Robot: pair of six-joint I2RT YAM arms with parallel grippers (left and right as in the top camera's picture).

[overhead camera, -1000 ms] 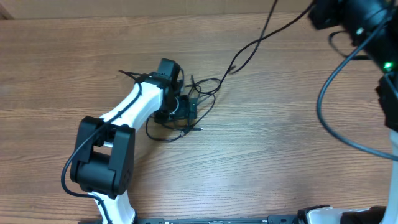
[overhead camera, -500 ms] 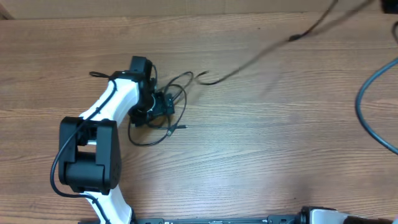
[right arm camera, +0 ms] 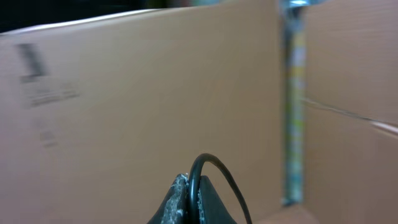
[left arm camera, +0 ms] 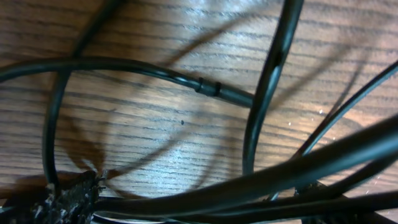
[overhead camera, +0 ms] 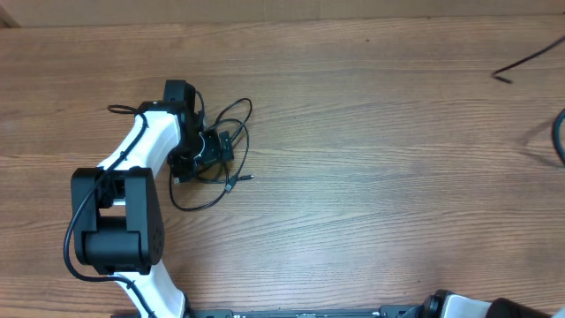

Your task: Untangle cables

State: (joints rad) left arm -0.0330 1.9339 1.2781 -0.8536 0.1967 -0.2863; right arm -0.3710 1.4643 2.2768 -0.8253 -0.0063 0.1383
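Note:
A tangle of thin black cables (overhead camera: pixel 231 132) lies on the wooden table left of centre, and one silver-tipped plug (overhead camera: pixel 242 179) points right. My left gripper (overhead camera: pixel 212 150) sits low over the tangle and is open. In the left wrist view, cable strands (left arm camera: pixel 267 81) cross between its fingertips (left arm camera: pixel 65 198). One separate cable end (overhead camera: pixel 516 69) hangs at the far right, apart from the tangle. My right gripper (right arm camera: pixel 191 186) is shut on a black cable (right arm camera: pixel 214 165) that loops up out of its tips, and it is raised in front of cardboard.
The left arm (overhead camera: pixel 115 221) stretches from the near left edge. A thicker black robot wire (overhead camera: pixel 560 137) shows at the right edge. Brown cardboard walls (right arm camera: pixel 124 93) fill the right wrist view. The wooden table top (overhead camera: pixel 371 177) spans the middle and right.
The right arm has pulled one cable free to the right and left the overhead view. The left arm and tangle have shifted left, and the left jaws have opened slightly wider.

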